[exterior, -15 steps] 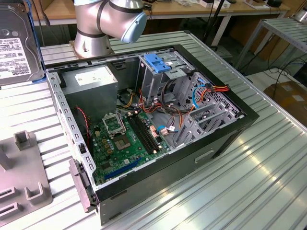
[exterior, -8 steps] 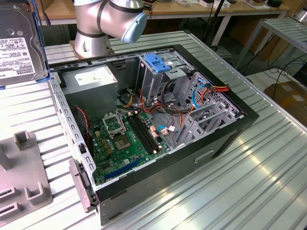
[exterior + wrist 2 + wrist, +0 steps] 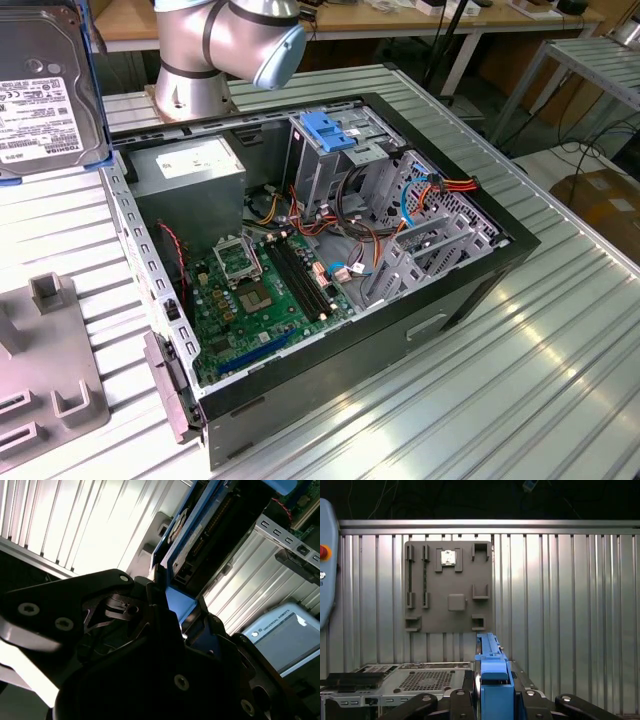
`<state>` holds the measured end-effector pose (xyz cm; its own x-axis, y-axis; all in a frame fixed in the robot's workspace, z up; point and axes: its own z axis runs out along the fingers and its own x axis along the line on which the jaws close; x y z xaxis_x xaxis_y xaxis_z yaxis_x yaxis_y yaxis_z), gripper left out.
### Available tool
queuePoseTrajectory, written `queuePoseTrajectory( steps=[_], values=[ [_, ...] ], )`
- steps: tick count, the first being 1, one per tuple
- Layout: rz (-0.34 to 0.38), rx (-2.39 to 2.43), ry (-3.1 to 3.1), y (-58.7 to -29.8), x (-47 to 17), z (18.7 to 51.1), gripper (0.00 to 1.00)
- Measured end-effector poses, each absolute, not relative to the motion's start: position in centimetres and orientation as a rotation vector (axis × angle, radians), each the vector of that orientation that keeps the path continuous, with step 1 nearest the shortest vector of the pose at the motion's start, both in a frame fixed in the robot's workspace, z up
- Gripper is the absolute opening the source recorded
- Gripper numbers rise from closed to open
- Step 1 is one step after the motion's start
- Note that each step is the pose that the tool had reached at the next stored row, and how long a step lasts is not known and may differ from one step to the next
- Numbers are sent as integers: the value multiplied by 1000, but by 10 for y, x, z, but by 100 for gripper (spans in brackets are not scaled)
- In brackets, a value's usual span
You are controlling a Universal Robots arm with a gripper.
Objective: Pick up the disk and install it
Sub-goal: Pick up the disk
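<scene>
Disk (image 3: pixel 45 90): hung in the air at the exterior view's top left, white label facing out, well apart from the things on the bench (image 3: pixel 520 380). Was gripped by its blue frame (image 3: pixel 492 680), seen edge on in both wrist views. Pincer (image 3: pixel 492 699): clamped tight on that frame, one black finger pressed on each side.

Computer case (image 3: pixel 400 330): lay open on the ribbed metal bench, lower than the disk and toward the exterior view's right of it. Held a green board (image 3: pixel 250 290) on its floor, a big grey box (image 3: pixel 190 170) with a white sticker in the far corner, and a metal cage (image 3: pixel 325 175) just beside that box. Blue handle (image 3: pixel 330 130): sat on top of the cage. Black wires (image 3: pixel 350 195): drooped across the front of the cage. Red and orange wires (image 3: pixel 452 185): ran past the cage on the exterior view's right.

Robot arm (image 3: pixel 220 40): stood behind the case, near the grey box.

Grey holder plate (image 3: pixel 435 610): lay flat on the bench, beyond the disk in the first wrist view and well apart from the pincer, with a small silver piece (image 3: pixel 448 557) in one slot. Grey hand controller (image 3: pixel 285 635): sat near the case's metal edge in the second wrist view.
</scene>
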<state>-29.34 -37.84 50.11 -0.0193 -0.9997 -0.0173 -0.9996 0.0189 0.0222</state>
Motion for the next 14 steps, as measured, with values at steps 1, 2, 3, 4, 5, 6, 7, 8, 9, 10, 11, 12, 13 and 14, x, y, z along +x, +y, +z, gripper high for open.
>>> queuePoseTrajectory(
  steps=[1, 2, 3, 4, 5, 6, 7, 8, 9, 10, 11, 12, 13, 14],
  values=[
    [-44, 2198, -2240, -378, -291, 501, 37],
    [-44, 2198, -2240, -378, -290, 501, 37],
    [-44, 2198, -2240, -378, -290, 501, 37],
    [-44, 2198, -2240, -378, -289, 501, 37],
    [-44, 2198, -2240, -378, -288, 501, 37],
    [-44, 2198, -2240, -378, -286, 501, 37],
    [-44, 2198, -2240, -378, -285, 501, 37],
    [-44, 2198, -2240, -378, -284, 501, 37],
    [-43, 2197, -2240, -378, -283, 501, 37],
    [-43, 2197, -2240, -378, -282, 501, 37],
    [-43, 2197, -2240, -379, -280, 501, 37],
    [-43, 2197, -2240, -379, -279, 501, 37],
    [-43, 2197, -2240, -379, -277, 501, 37],
    [-43, 2197, -2240, -379, -276, 501, 37]
  ],
)
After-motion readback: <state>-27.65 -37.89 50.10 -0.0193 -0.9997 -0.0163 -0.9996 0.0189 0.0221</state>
